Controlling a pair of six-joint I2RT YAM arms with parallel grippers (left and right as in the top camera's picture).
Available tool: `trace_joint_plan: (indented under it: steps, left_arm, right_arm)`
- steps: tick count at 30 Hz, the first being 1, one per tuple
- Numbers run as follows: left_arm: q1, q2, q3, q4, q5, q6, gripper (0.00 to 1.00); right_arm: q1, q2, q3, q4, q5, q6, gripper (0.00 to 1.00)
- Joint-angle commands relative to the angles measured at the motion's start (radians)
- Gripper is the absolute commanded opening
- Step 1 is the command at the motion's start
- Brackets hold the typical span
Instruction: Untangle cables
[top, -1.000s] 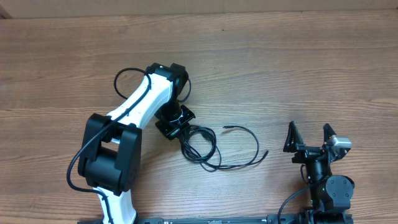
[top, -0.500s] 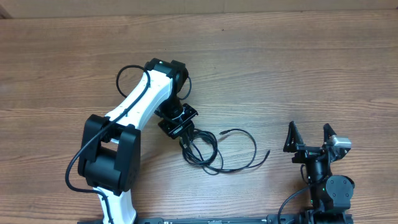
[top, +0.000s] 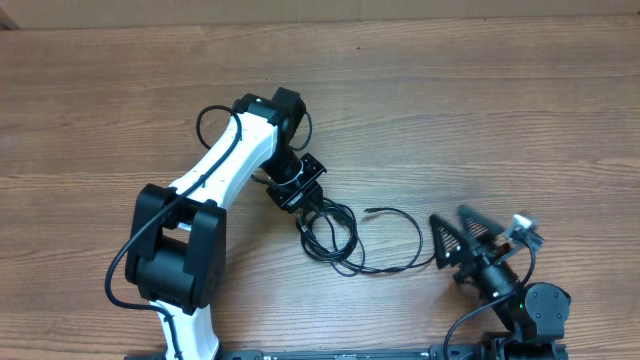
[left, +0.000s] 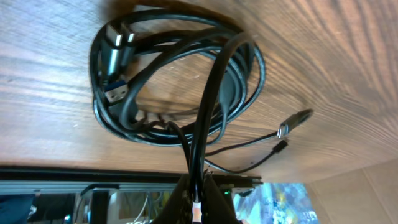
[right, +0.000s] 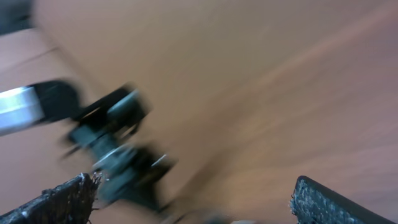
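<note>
From overhead, the white-and-black L arm (top: 225, 165) is seen reaching in from lower left over the wood table (top: 500, 100). The L gripper (top: 305, 203) is set at the upper-left edge of the cables (top: 335, 238), which are bunched in a small coil approx. mid-table. 1 thin strand is swept out to the right in a wide arc, ending near the R gripper (top: 462, 238). Whether anything is gripped can't be told from that view. It is settled by the L wrist cam: the L gripper (left: 198, 200) fingers are pressed together at the frame's bottom edge, pinching a few strands that run up taut into the cables (left: 168, 74). Detail lost overhead is also given there: several overlapping loops, a blue-insert plug (left: 115, 94) lying inside the coil at left, and a silver-tipped plug (left: 295, 120) lying outside it at right. Overhead, the R gripper is shown at lower right w/ fingers spread wide, apart from the coil. The R wrist cam is heavily blurred; its 2 dark finger pads (right: 62, 199) can be made out, far apart at the lower corners.
</note>
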Motion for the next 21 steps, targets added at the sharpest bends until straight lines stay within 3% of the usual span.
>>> trace_joint_plan:
  steps: [1, 5, 16, 21]
  left_arm:
    - [-0.001, 0.010, 0.022, 0.019, 0.048, 0.019, 0.04]
    - [-0.001, 0.010, 0.022, 0.043, 0.115, 0.054, 0.04]
    - [-0.001, 0.010, 0.022, 0.096, 0.423, 0.128, 0.04]
    - [-0.001, 0.010, 0.022, 0.129, 0.560, 0.103, 0.04]
  right_arm:
    - [-0.002, -0.011, -0.011, 0.010, -0.271, 0.292, 1.00]
    - [-0.002, -0.011, -0.011, 0.008, -0.259, 0.436, 1.00]
    - [-0.001, -0.011, -0.011, -0.004, -0.283, 0.403, 1.00]
    - [-0.001, -0.006, -0.011, -0.009, -0.289, 0.505, 0.95]
